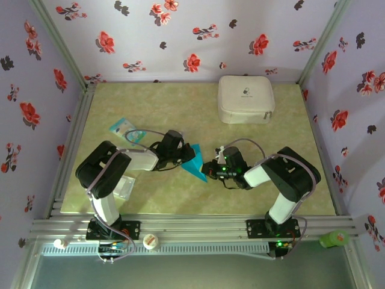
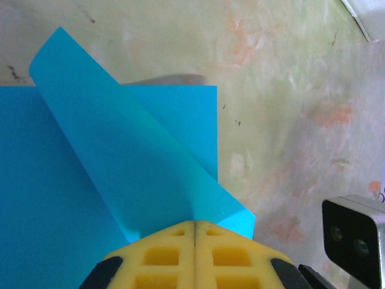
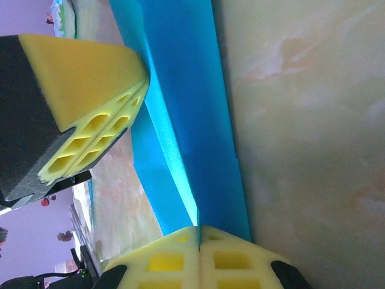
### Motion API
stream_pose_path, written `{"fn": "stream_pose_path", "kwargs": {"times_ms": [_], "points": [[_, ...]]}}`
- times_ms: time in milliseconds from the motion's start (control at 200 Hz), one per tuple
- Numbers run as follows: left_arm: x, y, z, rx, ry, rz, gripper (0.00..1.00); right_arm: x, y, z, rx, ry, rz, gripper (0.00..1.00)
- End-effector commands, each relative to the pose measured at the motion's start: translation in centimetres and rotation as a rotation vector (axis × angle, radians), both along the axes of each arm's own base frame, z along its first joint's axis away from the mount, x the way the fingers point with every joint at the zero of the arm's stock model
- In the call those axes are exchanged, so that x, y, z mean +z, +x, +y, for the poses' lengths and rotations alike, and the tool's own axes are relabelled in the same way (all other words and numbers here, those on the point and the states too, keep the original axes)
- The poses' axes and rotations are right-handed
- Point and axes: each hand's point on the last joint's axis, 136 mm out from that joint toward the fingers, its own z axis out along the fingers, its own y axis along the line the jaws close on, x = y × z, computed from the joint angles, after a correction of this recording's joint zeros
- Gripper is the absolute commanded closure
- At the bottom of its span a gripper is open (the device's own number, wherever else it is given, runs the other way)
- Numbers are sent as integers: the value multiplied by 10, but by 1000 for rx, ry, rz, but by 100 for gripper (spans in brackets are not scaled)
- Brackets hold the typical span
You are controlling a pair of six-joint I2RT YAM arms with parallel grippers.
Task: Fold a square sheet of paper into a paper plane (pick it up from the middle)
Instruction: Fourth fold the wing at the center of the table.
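On the tabletop (image 1: 180,108), the paper (image 1: 195,164) lies partly folded between both pincers. Its curled flap is pinched by the left pincer (image 2: 194,226), and its far raised edge by the right pincer (image 3: 198,229). Its long axis runs across the line joining them.

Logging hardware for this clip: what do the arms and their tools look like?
The left arm and right arm are black with white segments and looping grey cables. The left tool and right tool are yellow with square cut-outs, on black mounts.
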Motion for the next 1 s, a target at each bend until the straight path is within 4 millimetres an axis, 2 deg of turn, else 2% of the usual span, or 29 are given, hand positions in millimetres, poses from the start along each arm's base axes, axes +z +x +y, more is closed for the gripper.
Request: {"fn": "stream_pose_path", "kwargs": {"times_ms": [0, 995], "points": [[1, 6, -5, -10, -10, -8, 98, -25, -4, -11, -34, -73, 81, 100], [-24, 2, 2, -3, 50, 60, 99, -25, -3, -12, -34, -74, 99, 100]]}}
